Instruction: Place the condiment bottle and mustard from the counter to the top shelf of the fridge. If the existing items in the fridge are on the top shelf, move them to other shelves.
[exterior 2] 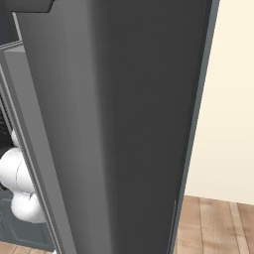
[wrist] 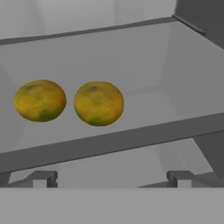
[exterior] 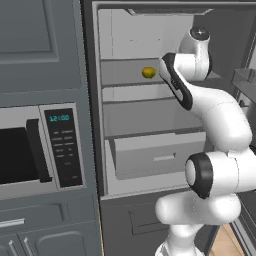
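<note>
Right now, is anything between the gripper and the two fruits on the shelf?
Nothing visible. In the hand view the open gripper faces both fruits side by side on the shelf; only the shelf's front edge lies between.

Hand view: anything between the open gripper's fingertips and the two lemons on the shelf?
Just the shelf's front edge crosses between the gripper and the two lemons; no other object.

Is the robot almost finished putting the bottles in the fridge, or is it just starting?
Just starting, it seems. Done: the fridge door is open and the arm has reached inside. In hand: nothing; the gripper is open, facing the two yellow fruits sitting side by side on the top shelf. Left: likely move both fruits to another shelf, then bring the condiment bottle and mustard up there.
</note>
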